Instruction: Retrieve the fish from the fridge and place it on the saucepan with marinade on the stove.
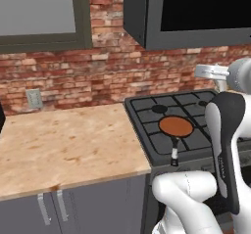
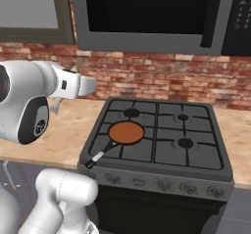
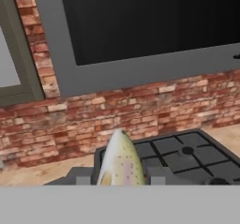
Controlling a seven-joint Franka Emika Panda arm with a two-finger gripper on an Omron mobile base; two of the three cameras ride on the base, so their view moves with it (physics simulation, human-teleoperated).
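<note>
Brick wall [image 2: 162, 83] backs the wooden table [image 1: 68, 140] and the stove [image 2: 162, 135], with dark cabinets [image 1: 186, 12] overhead. On the stove's front left burner sits the saucepan [image 2: 125, 133], its inside covered by the flat orange-brown marinade [image 1: 175, 126] and its thin black handle pointing toward the knobs at the front edge. Nothing lies in the pan yet.

From the hand view, the fish [image 3: 121, 164] stands between the two fingertips, pale and speckled, with its pointed end aimed toward the wall; the jaws are clamped on the fish. The gripper [image 3: 117, 180] is held high, to the left of the stove and well above the table, with the stove's grates ahead and to the right. In the right base view the wrist juts out from the arm's big white joint toward the stove, and a little pale tip shows below it, probably the fish.

Fetching looks finished, and the carry to the stove is the step in hand. Next, I judge, the arm must swing right and forward until the fish hangs over the pan, tip down, lower close to the marinade, then part the jaws.
</note>
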